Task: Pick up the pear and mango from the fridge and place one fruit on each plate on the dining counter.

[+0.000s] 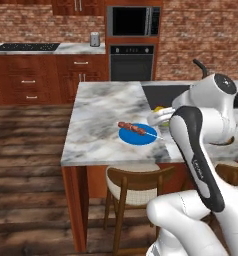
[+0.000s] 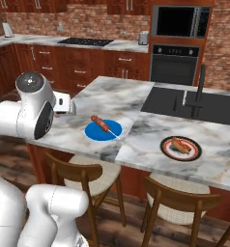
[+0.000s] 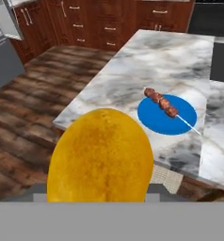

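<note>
An orange-yellow mango (image 3: 100, 155) looms large in the hand view, with my gripper (image 1: 159, 115) shut on it. In the left base view the mango (image 1: 159, 109) peeks out at the hand, above the dining counter (image 1: 98, 112) beside the blue plate (image 1: 137, 134). That blue plate (image 3: 166, 114) carries a meat skewer (image 3: 160, 101). Farther right on the counter, the dark-rimmed plate (image 2: 180, 148) holds a piece of food. The grey fridge (image 3: 3, 59) shows at the left edge of the hand view. The pear is out of view.
A dark sink (image 2: 189, 103) with a black faucet (image 2: 200, 87) is set into the counter. Wooden stools (image 2: 80, 176) stand along its near side. The wall counter with a cooktop (image 1: 26, 47) and an oven (image 1: 132, 62) lies beyond.
</note>
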{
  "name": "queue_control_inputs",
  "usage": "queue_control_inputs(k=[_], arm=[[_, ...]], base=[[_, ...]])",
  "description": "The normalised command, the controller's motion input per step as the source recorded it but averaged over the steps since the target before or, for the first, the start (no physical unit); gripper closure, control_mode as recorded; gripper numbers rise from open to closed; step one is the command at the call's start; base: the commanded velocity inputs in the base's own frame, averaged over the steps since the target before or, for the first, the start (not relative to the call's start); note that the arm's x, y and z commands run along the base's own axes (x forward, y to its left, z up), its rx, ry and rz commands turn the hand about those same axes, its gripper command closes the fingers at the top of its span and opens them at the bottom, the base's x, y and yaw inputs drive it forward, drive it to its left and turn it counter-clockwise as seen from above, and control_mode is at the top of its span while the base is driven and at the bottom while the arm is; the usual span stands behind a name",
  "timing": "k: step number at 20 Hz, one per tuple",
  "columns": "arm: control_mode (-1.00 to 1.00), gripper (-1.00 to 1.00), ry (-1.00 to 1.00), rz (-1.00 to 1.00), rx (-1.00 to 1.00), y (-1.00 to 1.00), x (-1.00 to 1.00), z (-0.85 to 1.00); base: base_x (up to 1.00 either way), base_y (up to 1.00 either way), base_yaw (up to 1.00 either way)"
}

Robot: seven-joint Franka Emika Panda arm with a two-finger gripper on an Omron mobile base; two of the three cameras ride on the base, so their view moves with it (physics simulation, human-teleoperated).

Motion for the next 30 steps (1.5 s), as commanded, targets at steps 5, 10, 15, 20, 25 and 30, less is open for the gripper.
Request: queue_control_inputs(k=[5, 10, 15, 20, 25, 30], arm=[[-1.00, 1.00, 0.13, 0.05, -0.01, -0.01, 0.87, -0.45], [-1.00, 1.00, 0.14, 0.00, -0.06, 0.00, 0.87, -0.59], [-1.00, 1.00, 0.03, 0.00, -0.18, 0.00, 0.70, -0.57], [-1.00, 1.00, 0.00, -0.02, -0.14, -0.02, 0.50, -0.59], [-1.00, 1.00, 0.00, -0.04, -0.08, -0.10, 0.57, -0.49], [-1.00, 1.00, 0.10, -0.02, 0.00, -0.21, 0.66, -0.23]], base=[[0.00, 0.00, 0.00], [0.00, 0.00, 0.00], [0.00, 0.00, 0.00], [0.00, 0.00, 0.00], [0.00, 0.00, 0.00], [0.00, 0.00, 0.00]])
